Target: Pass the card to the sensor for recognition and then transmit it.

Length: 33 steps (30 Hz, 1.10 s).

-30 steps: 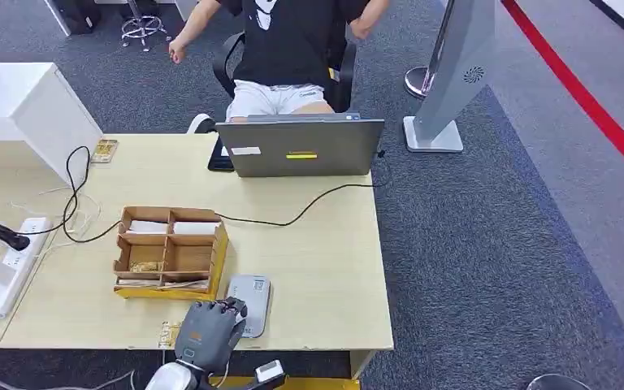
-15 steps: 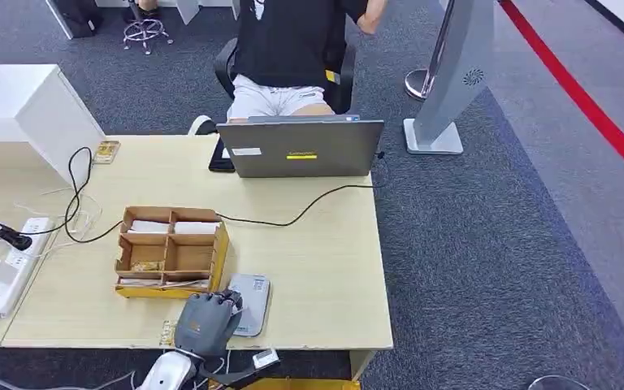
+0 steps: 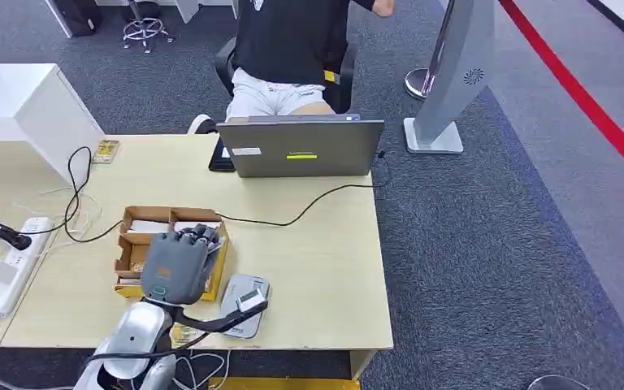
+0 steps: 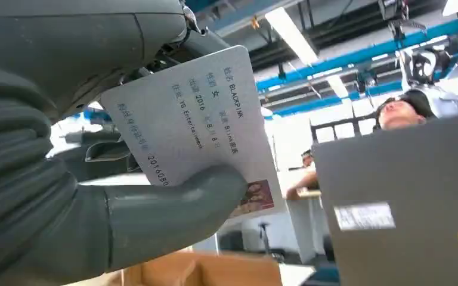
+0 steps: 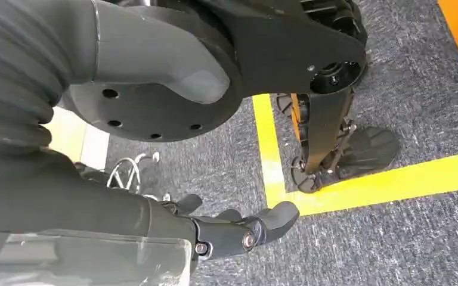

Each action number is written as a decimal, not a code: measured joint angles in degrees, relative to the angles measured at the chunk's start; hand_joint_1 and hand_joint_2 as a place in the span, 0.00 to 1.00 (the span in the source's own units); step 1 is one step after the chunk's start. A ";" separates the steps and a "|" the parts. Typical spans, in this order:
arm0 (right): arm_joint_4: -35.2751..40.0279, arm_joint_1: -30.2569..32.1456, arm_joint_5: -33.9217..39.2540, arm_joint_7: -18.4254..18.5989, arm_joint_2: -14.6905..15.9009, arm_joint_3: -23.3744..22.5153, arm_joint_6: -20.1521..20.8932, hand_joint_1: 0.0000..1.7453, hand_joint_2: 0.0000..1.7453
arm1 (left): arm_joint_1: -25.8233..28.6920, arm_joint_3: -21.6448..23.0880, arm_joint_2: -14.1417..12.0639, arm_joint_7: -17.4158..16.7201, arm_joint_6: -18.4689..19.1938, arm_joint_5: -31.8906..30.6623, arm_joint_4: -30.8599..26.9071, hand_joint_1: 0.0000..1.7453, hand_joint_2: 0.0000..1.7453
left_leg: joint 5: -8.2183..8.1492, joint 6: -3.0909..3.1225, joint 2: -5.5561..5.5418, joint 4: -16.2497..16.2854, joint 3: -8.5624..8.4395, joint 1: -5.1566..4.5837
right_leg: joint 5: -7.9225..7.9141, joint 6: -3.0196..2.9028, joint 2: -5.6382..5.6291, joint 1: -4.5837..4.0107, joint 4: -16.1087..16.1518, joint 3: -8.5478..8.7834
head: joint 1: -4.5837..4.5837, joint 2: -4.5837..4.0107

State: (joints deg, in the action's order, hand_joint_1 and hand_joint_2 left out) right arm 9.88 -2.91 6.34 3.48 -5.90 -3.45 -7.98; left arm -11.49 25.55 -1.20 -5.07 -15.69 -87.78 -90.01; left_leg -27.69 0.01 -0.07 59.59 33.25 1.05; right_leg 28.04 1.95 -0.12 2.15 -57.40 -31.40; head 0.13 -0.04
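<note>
One card point(image 4: 191, 119) is pinched between the thumb and fingers of the left hand point(image 3: 177, 264), raised over the one cardboard divider box point(image 3: 134, 244) on the desk point(image 3: 325, 268). One grey sensor pad point(image 3: 248, 305) lies near the desk's front edge, with bare desk to its right. The right hand point(image 5: 238, 232) hangs over the floor, fingers apart, grasping nothing.

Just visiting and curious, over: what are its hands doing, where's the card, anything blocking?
Left hand grips the card, raised over the cardboard organizer. Right hand hangs empty, fingers apart. Grey sensor pad beside the organizer; the left wrist's camera mount hangs over it.
</note>
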 joint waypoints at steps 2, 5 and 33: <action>0.00 0.00 -1.15 0.22 0.02 0.30 0.15 0.00 1.00 | -2.78 0.15 -1.38 -0.30 1.57 0.00 -0.41 1.00 1.00 | 0.05 -0.03 -0.01 0.00 0.04 0.05 | 0.00 -0.01 0.00 -0.05 -0.01 -0.03 | -0.02 0.00; 0.00 -0.07 -3.26 1.29 0.04 1.25 0.66 0.00 1.00 | -8.62 -2.79 -2.88 1.05 2.71 0.00 2.39 1.00 1.00 | 0.10 0.00 -0.08 0.00 0.08 0.06 | -0.02 -0.01 0.07 -0.06 -0.03 0.00 | -0.02 0.00; -0.07 -0.16 -6.69 1.20 0.15 4.00 2.84 0.00 1.00 | -25.33 -17.14 -6.01 4.20 4.50 0.00 23.74 1.00 1.00 | 0.20 -0.11 0.06 0.01 0.22 0.09 | -0.18 -0.15 -0.08 -0.10 -0.05 -0.21 | -0.04 0.00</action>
State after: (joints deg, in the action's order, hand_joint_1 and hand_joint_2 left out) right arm 9.81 -3.06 -0.35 4.68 -5.75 0.55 -5.13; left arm -36.81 8.41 -7.21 -0.87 -11.19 -87.78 -66.27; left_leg -27.49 -0.10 -0.01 59.60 33.47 1.14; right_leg 27.86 1.80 -0.19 2.06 -57.45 -31.61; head 0.09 -0.04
